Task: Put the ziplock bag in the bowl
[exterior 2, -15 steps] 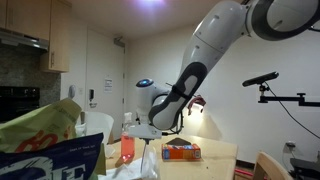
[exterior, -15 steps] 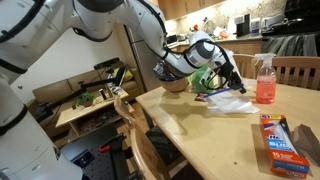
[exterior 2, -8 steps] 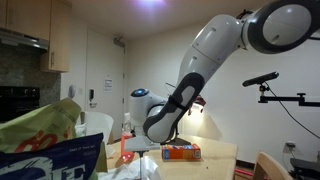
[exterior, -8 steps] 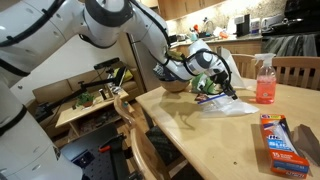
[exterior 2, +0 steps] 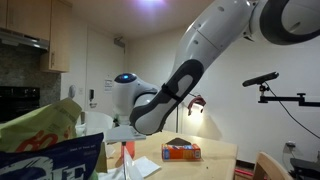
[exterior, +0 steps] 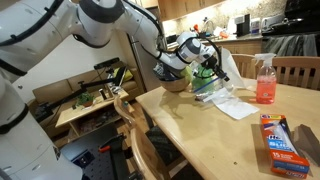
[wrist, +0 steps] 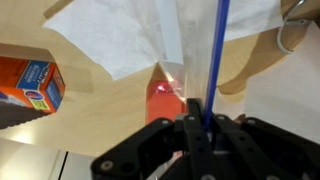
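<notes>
1. Between the pinched-together jaws of the gripper point(wrist: 197, 125), in the wrist view, sits the ziplock bag point(wrist: 185, 40), held by its blue zip edge, the clear crinkled plastic fanning away from the fingers.
2. In an exterior view the bag hangs under the gripper above the far part of the table point(exterior: 200, 140); I cannot tell whether its lower end is clear of the white paper sheet point(exterior: 236, 105).
3. The bowl point(exterior: 176, 84) stands just left of the gripper with a dark blue snack bag in it.
4. A green bunched bag point(exterior: 205, 74) lies behind the gripper. A pink spray bottle point(exterior: 265, 80) stands to the right, and an orange box point(exterior: 280, 135) lies nearer.
5. Judged from this, the grasp is done. Carrying the bag left over the bowl and letting go remain.
</notes>
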